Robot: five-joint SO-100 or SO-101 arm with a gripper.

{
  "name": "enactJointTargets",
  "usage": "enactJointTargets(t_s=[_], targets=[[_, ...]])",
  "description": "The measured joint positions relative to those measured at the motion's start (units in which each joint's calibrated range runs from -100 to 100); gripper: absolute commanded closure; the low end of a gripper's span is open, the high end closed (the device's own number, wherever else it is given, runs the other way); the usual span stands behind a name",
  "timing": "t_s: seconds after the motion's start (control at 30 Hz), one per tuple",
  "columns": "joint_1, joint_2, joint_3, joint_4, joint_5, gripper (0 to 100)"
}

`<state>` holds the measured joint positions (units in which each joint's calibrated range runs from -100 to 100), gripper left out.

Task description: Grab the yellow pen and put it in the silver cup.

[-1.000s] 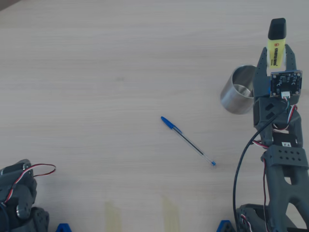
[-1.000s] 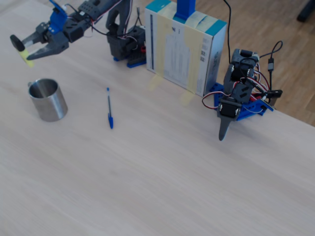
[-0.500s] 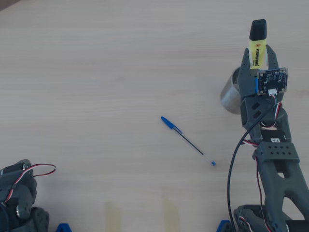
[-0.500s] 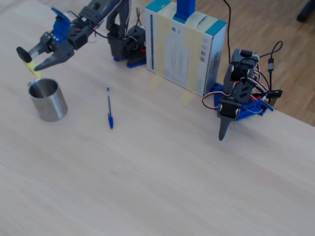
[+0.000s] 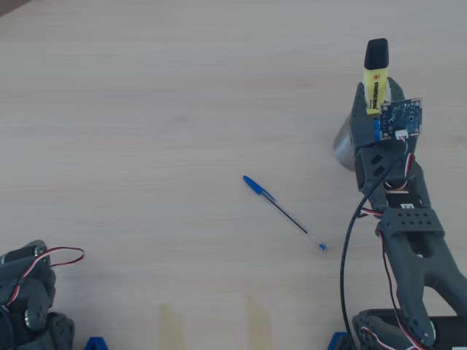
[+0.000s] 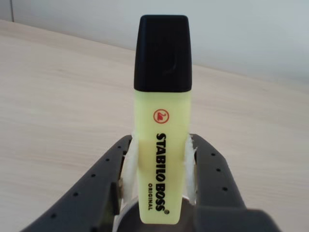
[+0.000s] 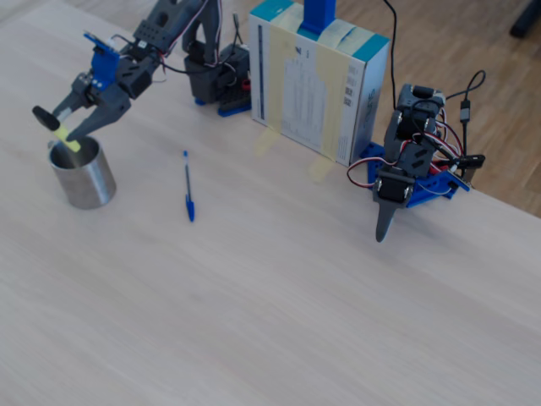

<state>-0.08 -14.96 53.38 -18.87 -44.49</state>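
Claw: we see the gripper [image 6: 161, 183] clamped on the yellow Stabilo Boss highlighter [image 6: 161, 121], pads on both sides of the lower barrel, black cap pointing away from the wrist.
Highlighter position: held in the air at the silver cup [image 7: 82, 173]; in the fixed view its lower end sits at the cup's rim, tilted, cap up and outward.
Cup: upright on the table [image 5: 160, 102], mostly hidden under the gripper in the overhead view.
Bystander: blue-capped ballpoint [image 5: 284, 212] lies well apart from the cup, not in our way.
Risk 1: we judge a tilted release could land the barrel on the rim and tip it out.
Risk 2: fingers [image 7: 80, 128] are near the rim; descending further could nudge or topple the cup.
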Motion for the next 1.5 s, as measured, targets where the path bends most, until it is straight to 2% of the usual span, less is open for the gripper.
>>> enactJointTargets(t_s=[1.5], targets=[[4.60, 14.26, -2.07, -0.08, -0.36, 97]])
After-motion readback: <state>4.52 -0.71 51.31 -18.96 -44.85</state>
